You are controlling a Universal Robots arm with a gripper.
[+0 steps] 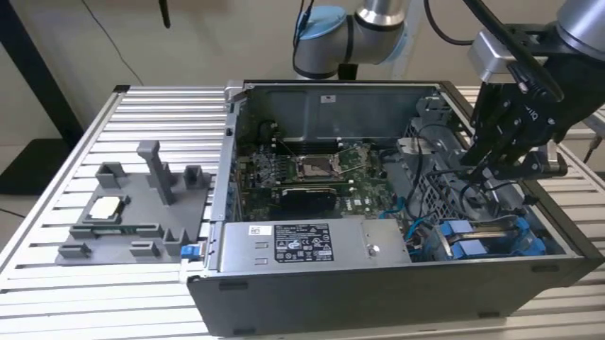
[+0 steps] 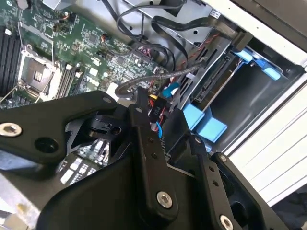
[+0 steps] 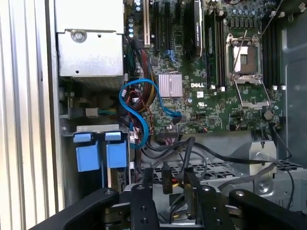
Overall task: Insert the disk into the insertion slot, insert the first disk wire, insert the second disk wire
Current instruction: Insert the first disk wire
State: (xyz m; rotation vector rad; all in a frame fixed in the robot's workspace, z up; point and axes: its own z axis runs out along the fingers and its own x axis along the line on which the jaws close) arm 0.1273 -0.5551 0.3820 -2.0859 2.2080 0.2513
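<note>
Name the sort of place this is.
Probably a robotics lab bench for computer assembly: an open computer case sits on a slatted table, a grey fixture plate lies beside it, and a robot arm reaches in.

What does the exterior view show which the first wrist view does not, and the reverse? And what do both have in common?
Exterior view's own: the grey fixture tray beside the case, the arm's blue-capped joint behind it, and the label on the power-supply box. First wrist view's own: the ribbed silver heat sink on the motherboard. Both share: the CPU socket, the power-supply box, the disk's blue carrier, and the gripper over the loose wires.
</note>
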